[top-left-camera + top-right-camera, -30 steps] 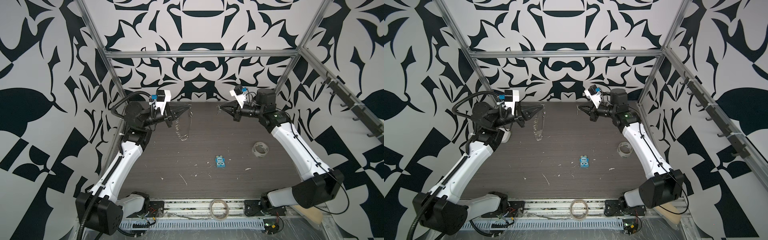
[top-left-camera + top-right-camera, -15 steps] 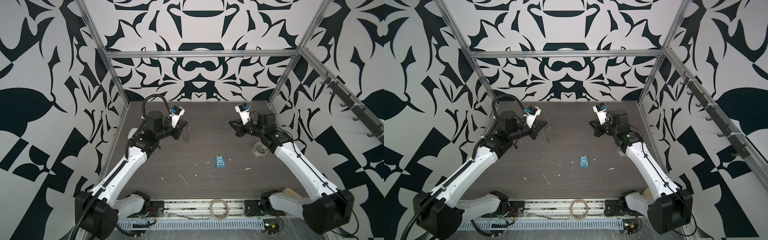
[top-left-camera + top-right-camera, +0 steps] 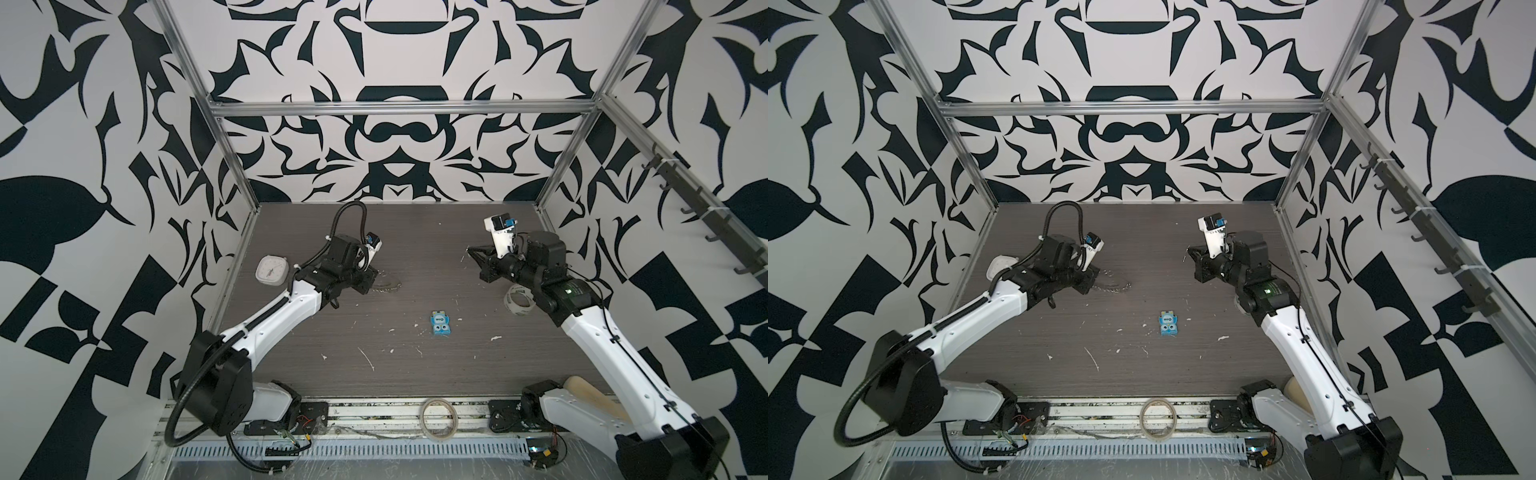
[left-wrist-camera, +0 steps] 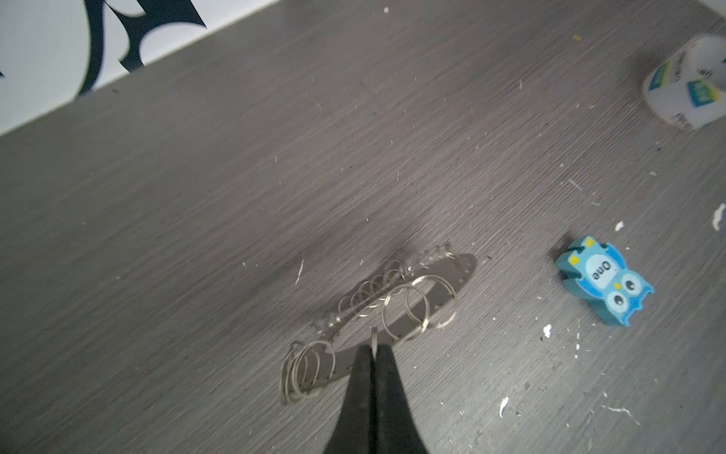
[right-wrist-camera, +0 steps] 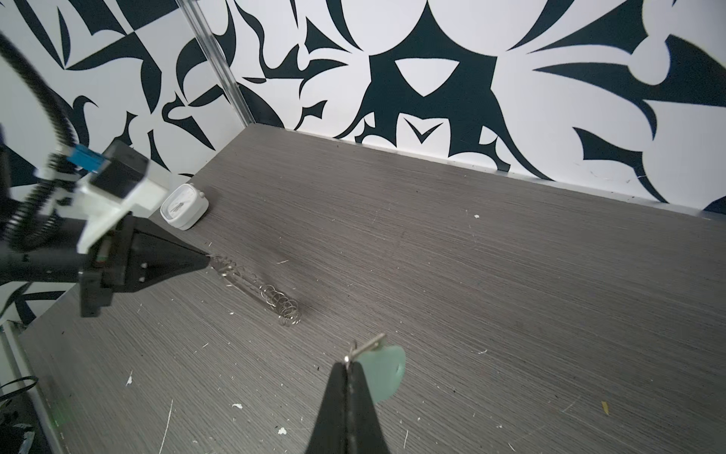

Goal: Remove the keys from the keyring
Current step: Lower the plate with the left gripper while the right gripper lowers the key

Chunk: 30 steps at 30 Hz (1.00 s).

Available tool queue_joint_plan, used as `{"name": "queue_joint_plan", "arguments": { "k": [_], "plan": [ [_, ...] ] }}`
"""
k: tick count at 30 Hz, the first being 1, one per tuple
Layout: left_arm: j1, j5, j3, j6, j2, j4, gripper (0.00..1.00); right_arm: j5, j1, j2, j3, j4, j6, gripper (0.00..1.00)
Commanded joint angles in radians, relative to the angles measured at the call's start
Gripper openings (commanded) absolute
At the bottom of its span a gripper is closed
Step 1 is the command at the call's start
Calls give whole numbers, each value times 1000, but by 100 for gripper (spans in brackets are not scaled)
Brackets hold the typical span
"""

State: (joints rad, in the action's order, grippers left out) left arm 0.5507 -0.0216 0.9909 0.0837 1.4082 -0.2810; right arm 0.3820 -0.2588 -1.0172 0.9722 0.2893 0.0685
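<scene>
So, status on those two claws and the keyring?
Left gripper shut on the keyring. Right gripper shut on a pale green key tag, free of the ring. Blue owl eraser lies aside, nothing blocking.

Plainly a robotics lab test cell, not a lived-in room. Closed in by white wall panels printed with bold black abstract shapes (image 3: 395, 158) on a frame of silver aluminium rails (image 3: 395, 109), over a grey wood-grain tabletop (image 3: 415, 249). Fitted with a white-and-black robot arm at the left (image 3: 282, 307) and its twin at the right (image 3: 602, 345), mounted by a slotted grey front rail (image 3: 395, 449) with loose exposed wiring (image 3: 291, 442).
</scene>
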Motion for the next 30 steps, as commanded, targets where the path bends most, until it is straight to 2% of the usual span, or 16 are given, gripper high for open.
{"name": "queue_joint_plan", "arguments": {
  "k": [1,13,25,30],
  "plan": [
    [5,12,36,-21,65,-23,0,-22,-3,12,0,6,-21,0],
    [-14,-19,302,82,446,-74,0,-11,-2,-24,22,7,-31,0],
    [-14,-58,248,41,502,-36,0,-12,-3,-63,21,8,-14,0],
    [-14,-71,207,26,477,-3,14,-17,-3,-79,2,4,-14,0]
  ]
}}
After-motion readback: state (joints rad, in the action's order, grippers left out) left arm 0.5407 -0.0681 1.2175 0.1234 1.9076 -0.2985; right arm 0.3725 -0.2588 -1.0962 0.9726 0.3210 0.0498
